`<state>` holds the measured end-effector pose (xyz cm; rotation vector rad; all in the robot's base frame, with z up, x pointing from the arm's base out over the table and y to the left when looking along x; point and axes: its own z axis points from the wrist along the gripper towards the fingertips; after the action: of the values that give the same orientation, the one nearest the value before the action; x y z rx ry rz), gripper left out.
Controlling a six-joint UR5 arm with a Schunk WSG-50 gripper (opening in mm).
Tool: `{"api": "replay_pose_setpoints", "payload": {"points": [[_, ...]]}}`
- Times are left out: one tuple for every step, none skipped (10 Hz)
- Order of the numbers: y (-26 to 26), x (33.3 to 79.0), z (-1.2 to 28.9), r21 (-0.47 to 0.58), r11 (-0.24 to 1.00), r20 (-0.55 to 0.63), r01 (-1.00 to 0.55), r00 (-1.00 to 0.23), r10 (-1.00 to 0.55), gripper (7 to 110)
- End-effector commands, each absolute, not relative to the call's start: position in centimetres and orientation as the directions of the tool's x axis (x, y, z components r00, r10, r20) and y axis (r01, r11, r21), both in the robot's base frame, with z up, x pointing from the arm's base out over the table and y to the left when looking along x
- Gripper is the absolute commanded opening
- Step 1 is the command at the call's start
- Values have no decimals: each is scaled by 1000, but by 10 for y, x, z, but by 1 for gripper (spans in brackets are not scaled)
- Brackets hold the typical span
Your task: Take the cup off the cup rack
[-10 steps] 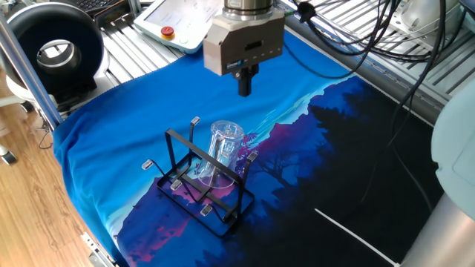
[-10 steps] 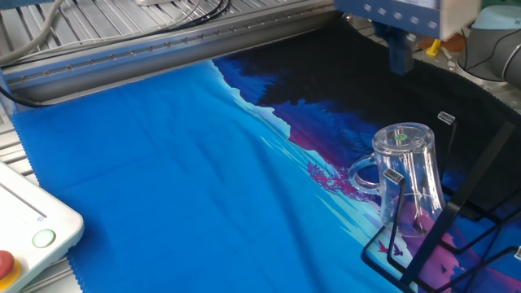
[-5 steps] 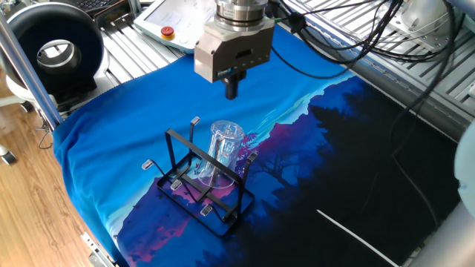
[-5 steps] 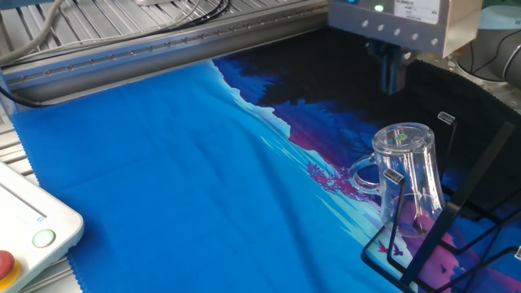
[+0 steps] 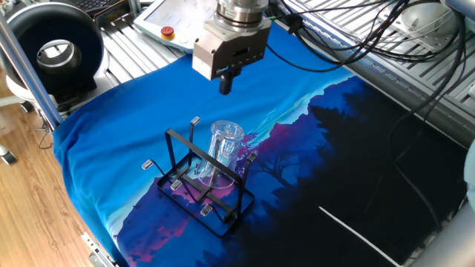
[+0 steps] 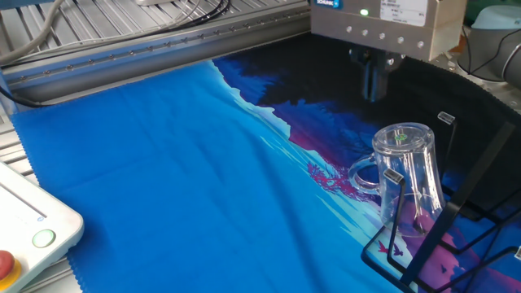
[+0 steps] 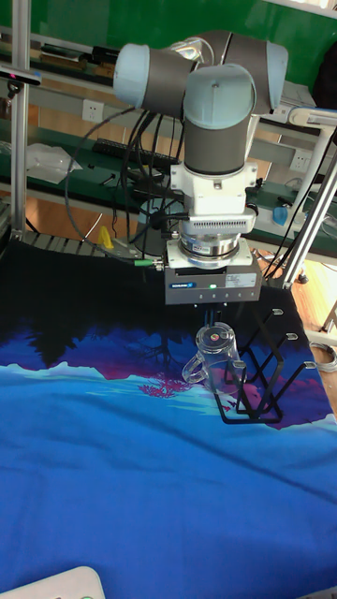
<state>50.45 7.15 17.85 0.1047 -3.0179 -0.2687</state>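
The cup (image 5: 225,147) is clear glass and hangs upside down, tilted, on a peg of the black wire cup rack (image 5: 210,202), handle to the side. Its thick base faces up in the other fixed view, cup (image 6: 408,174) against rack (image 6: 466,213). My gripper (image 5: 225,83) hovers above and behind the cup, apart from it, with its dark fingers pressed together and nothing held. The other fixed view shows the gripper (image 6: 373,80) up and to the left of the cup's base. In the tall view the cup (image 7: 213,353) sits just below the gripper body, left of the rack (image 7: 269,376).
A blue and dark printed cloth (image 5: 111,126) covers the table. A teach pendant (image 5: 177,18) lies at the back, and a black round device (image 5: 56,46) stands at the left. Cables (image 5: 356,37) trail behind the arm. The table's left edge drops to a wooden floor.
The gripper has moved leftward across the cloth in both fixed views, still above the cup. Cup and rack have not moved.
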Motion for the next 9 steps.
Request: {"api": "replay_pose_setpoints", "payload": {"points": [[59,475,184,141,988,222,-60,-971,-90,7],[88,490,187,242,970,159,-33,-985,-73,7],[109,500,192,324,945,114,-41,-990,-82,7],[99,502,188,285,956,100,-65,-990,-97,7],[83,504,184,222,972,100,-71,-990,-95,7],[81,488,186,209,978,177,-4,-983,-42,7],[78,466,191,184,981,276,61,-961,8,7],[79,473,189,185,980,251,67,-968,18,7],[78,476,188,179,981,237,71,-971,27,7]]}}
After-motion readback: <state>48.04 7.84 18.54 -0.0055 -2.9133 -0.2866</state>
